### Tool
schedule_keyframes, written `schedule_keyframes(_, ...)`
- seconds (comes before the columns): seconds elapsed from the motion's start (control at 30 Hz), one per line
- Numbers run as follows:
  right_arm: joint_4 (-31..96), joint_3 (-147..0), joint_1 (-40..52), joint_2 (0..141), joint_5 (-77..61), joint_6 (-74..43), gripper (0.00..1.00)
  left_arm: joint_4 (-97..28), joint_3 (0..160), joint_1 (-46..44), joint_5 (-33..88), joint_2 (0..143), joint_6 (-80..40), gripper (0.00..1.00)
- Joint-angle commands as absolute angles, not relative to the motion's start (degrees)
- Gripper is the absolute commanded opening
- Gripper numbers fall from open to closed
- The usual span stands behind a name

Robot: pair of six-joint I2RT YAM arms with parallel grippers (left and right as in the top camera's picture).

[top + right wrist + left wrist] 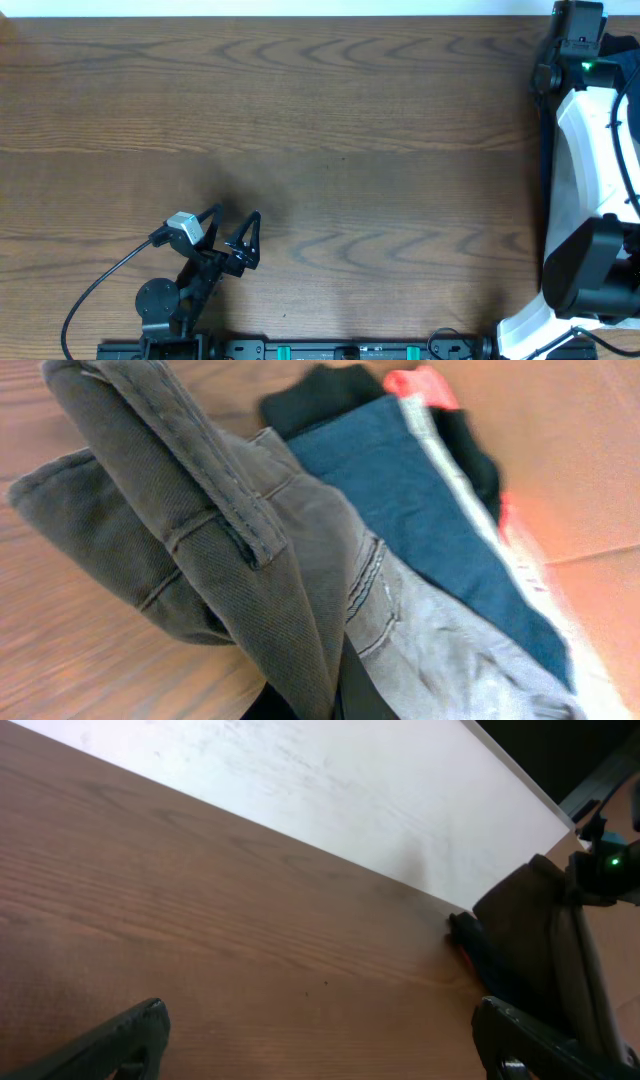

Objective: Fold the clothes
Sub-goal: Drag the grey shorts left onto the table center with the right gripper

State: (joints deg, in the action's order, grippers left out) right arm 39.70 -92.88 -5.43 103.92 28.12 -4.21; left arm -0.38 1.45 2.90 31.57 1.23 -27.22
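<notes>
Left gripper (236, 213) showing black triangular fingers (249, 236); silver camera block (183, 228) sitting behind jaws, black cable (100, 285) trailing off it; right arm (577, 190) wearing white shell, green light (587, 68) glowing.

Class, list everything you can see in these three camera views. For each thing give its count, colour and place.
shorts: one, grey-khaki, bunched up in the right gripper
garment: one, dark blue, lying beside the shorts
small garment: one, black, behind the blue one
scrap: one, red-orange, too blurred to name
table: one, brown wood
left gripper: one, black, open, empty, at the table's near edge
right gripper: one, black, apparently shut on the shorts
</notes>
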Motion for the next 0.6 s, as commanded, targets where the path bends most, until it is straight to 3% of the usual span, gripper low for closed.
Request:
schedule_keyframes(0.0, 40.0, -93.1, -1.4, 101.3, 17.2, -6.0, 0.01, -2.3, 0.3, 3.2, 32.6, 0.6, -27.7, 0.98)
schedule_keyframes(0.23, 39.7, -93.0, 9.9, 101.4, 8.4, -13.3, 0.01, -2.3, 0.3, 3.2, 32.6, 0.6, -27.7, 0.98)
schedule_keyframes(0.57, 33.9, -93.0, 31.6, 104.0, 6.9, -21.4, 0.01, -2.3, 0.3, 3.2, 32.6, 0.6, -27.7, 0.98)
